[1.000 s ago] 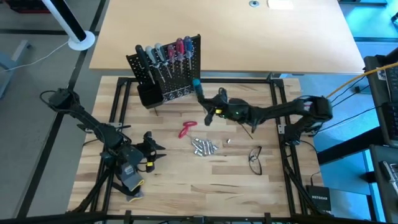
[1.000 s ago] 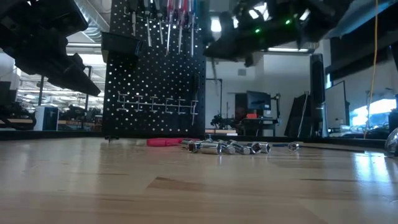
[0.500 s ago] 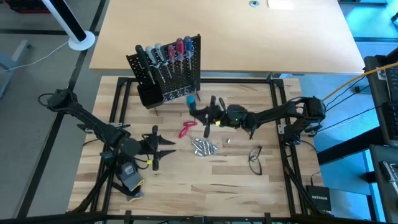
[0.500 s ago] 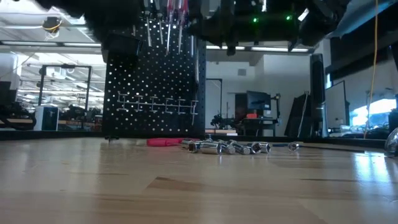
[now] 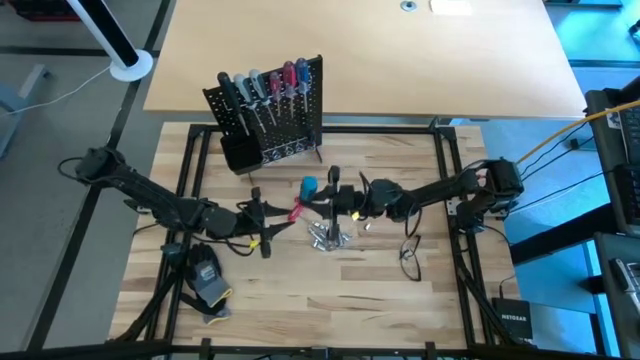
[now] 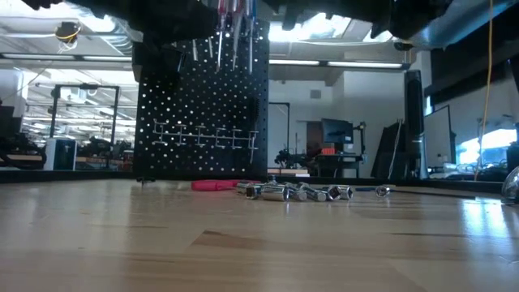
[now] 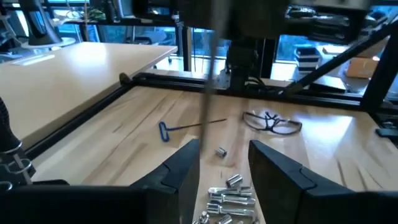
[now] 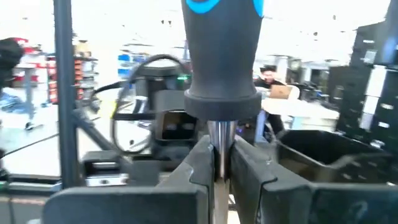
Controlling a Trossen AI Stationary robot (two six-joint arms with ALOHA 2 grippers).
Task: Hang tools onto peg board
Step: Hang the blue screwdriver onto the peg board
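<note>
The blue-handled screwdriver (image 5: 312, 187) is in my right hand (image 5: 335, 197), which is closed on its metal shaft just below the handle; in my right wrist view the dark grip with its blue cap (image 8: 222, 50) stands straight up out of my fingers (image 8: 200, 163). I carry it above the surface, with the heap of small silver bits (image 5: 327, 235) right under that hand and the red-handled pliers (image 5: 298, 209) just beside it, toward my other arm.

My left hand (image 5: 266, 225) hangs close by, facing the right one, its fingers (image 7: 181, 168) apart and holding nothing. Past them I see the bits (image 7: 230, 198) below, a small hex key (image 7: 186, 127) farther on and a pair of safety glasses (image 7: 271, 122) beyond that.

The peg board (image 5: 270, 108) stands well beyond both hands, at the far edge of the wooden surface (image 5: 350, 300), already carrying a row of screwdrivers (image 5: 262, 86) along its top, with its black bin (image 5: 238, 153) at the lower corner. A glove (image 5: 208, 283) lies behind my left hand.

I judge this tool is mid-carry, not yet hung, and possibly set up for a pass to my left hand. Next it needs the shaft pointed down and lined up over a free holder on the board, kept clear of the handles already there, before my fingers release.
</note>
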